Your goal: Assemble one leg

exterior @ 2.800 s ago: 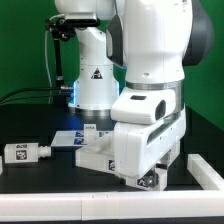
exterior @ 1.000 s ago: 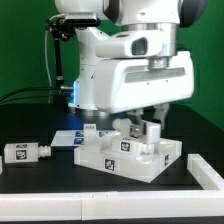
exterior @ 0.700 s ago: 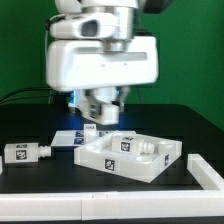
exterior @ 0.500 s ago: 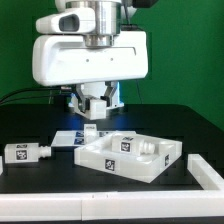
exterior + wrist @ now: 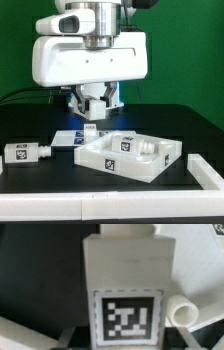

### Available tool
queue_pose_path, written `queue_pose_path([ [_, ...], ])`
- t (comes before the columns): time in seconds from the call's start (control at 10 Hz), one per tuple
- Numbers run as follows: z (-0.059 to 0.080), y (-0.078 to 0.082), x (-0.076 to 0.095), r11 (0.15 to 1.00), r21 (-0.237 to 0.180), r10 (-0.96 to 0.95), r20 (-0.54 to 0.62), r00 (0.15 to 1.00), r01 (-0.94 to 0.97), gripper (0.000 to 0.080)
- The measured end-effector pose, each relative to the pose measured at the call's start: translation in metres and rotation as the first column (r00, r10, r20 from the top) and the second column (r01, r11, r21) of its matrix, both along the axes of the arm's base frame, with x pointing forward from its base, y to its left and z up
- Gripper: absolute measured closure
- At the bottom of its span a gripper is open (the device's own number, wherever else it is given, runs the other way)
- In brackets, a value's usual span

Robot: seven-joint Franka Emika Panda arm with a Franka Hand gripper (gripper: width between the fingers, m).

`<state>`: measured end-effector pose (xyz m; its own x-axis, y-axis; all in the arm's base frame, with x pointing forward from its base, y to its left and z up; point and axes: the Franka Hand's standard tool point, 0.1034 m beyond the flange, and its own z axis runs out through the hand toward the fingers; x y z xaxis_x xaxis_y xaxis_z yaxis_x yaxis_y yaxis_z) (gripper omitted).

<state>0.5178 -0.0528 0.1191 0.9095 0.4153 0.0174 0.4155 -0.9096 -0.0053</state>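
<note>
Leg pinched tight in claw, held high above panel. Looks like the carry step. Next, likely: lower while moving left, toward panel's left end, gently. Only from wrist: tag up close. Only from outside: other leg lying on table, well apart.

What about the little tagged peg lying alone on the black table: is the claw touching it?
No, that peg lies alone on the table; the gripper hangs well above it, holding another peg.
</note>
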Motion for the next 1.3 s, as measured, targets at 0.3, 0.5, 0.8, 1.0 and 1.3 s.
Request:
queue_pose_path([
  [0.3, -0.028, -0.014, -0.064, 0.997, 0.009, -0.078, -0.01, 0.997, 0.078, 0.0512],
  [0.5, -0.028, -0.015, -0.064, 0.995, 0.018, -0.093, -0.009, 0.996, 0.093, 0.0512],
  [0.8, -0.03, -0.016, -0.064, 0.995, 0.018, -0.095, -0.01, 0.995, 0.096, 0.0512],
  [1.0, -0.046, -0.035, -0.088, 0.991, 0.028, -0.129, -0.048, 0.99, 0.131, 0.0512],
  [1.3, -0.078, -0.041, -0.119, 0.988, 0.021, -0.152, -0.078, 0.985, 0.154, 0.0512],
])
